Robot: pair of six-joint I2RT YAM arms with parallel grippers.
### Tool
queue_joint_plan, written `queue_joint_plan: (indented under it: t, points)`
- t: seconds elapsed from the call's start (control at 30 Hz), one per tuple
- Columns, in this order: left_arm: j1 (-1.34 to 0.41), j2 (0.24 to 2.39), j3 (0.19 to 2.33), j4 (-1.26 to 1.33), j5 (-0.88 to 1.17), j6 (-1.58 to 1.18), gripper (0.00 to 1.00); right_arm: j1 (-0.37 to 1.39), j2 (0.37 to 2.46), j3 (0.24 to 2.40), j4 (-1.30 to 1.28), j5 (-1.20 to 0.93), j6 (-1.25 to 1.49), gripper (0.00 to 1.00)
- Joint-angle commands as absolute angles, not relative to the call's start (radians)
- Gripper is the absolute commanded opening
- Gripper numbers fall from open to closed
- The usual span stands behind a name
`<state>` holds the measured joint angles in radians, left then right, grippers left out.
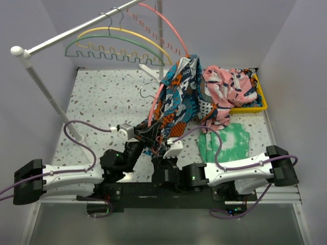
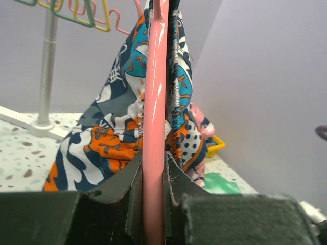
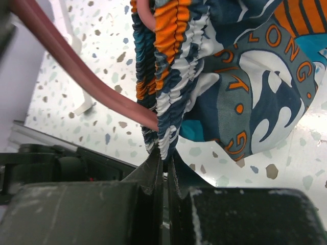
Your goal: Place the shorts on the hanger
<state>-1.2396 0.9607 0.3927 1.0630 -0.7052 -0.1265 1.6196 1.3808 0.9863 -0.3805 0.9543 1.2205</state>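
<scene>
Two fingers [image 2: 127, 196] of the left gripper [image 2: 153, 176] are closed tight on the pink bar of the hanger [image 2: 153, 102], which rises straight up between them in the left wrist view. Printed fabric of the shorts [image 2: 112, 138] hangs on both sides of that bar, with a gathered elastic edge lying right against it.

The right gripper [image 3: 162, 159] has its fingers [image 3: 148, 176] pressed together on the gathered elastic edge of the shorts [image 3: 245, 102]. The pinch sits just beside the point where the pink hanger [image 3: 87, 81] runs into the folds.

From above, the left gripper [image 1: 148, 138] and the right gripper [image 1: 171, 149] meet close together near the middle of the speckled table [image 1: 102, 97]. The hanger [image 1: 155, 107] slants up from them, and the shorts [image 1: 179, 94] are bunched over it, lifted off the table.

On the right, the shorts touch a pink patterned garment [image 1: 230, 89] that spills out of a yellow tray [image 1: 260, 106]. A green cloth [image 1: 232, 140] lies flat on the table in front of the tray, near the right arm. At the back left, a yellow hanger [image 1: 133, 33] and a green hanger [image 1: 102, 45] hang from a white rail [image 1: 76, 28].
</scene>
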Motion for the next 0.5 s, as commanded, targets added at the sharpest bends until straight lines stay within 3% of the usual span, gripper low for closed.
queue_joint_plan:
  t: [0.0, 0.27, 0.47]
  points:
    - [-1.272, 0.983, 0.477, 1.465, -0.811, 0.106, 0.0, 1.655, 1.296, 0.965, -0.414, 0.87, 1.267, 0.0]
    - [-1.304, 1.032, 0.468, 1.485, -0.801, 0.16, 0.0, 1.655, 1.201, 1.012, -0.368, 0.861, 1.158, 0.0]
    - [-1.315, 1.042, 0.555, 1.234, -0.744, 0.126, 0.0, 1.652, 1.175, 1.118, -0.419, 0.92, 1.042, 0.0]
